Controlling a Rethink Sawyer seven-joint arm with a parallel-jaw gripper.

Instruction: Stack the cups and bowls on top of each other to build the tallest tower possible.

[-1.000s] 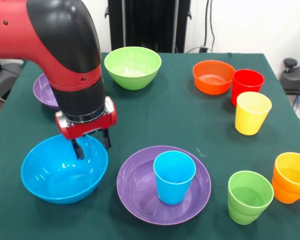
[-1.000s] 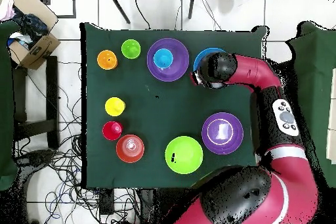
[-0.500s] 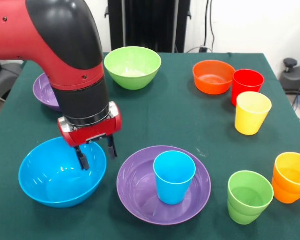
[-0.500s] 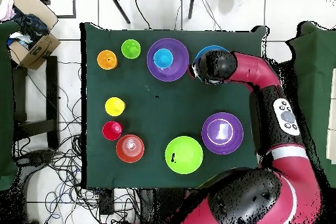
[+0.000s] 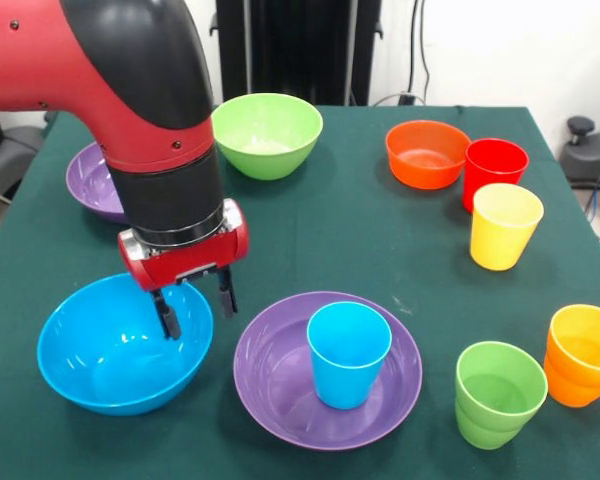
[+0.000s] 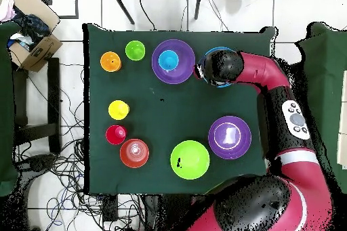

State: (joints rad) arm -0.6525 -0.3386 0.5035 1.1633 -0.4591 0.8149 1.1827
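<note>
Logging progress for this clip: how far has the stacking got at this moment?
Early stage. Done: a blue cup stands inside the near purple bowl, the only stack. In hand: the gripper is open astride the blue bowl rim, one finger inside and one outside, not clamped. Left: the green bowl, orange bowl, far purple bowl and four other cups sit unstacked.

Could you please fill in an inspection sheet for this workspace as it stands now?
Surface: green cloth table, flat.
Job's things: blue cup upright in near purple bowl; blue bowl, green bowl, orange bowl, second purple bowl and the other cups stand apart.
Clutter: nothing seen.
Grippers: gripper open, straddling the blue bowl's rim.
Cables: tangled on the floor.
Surroundings: cardboard box beside the table.
</note>
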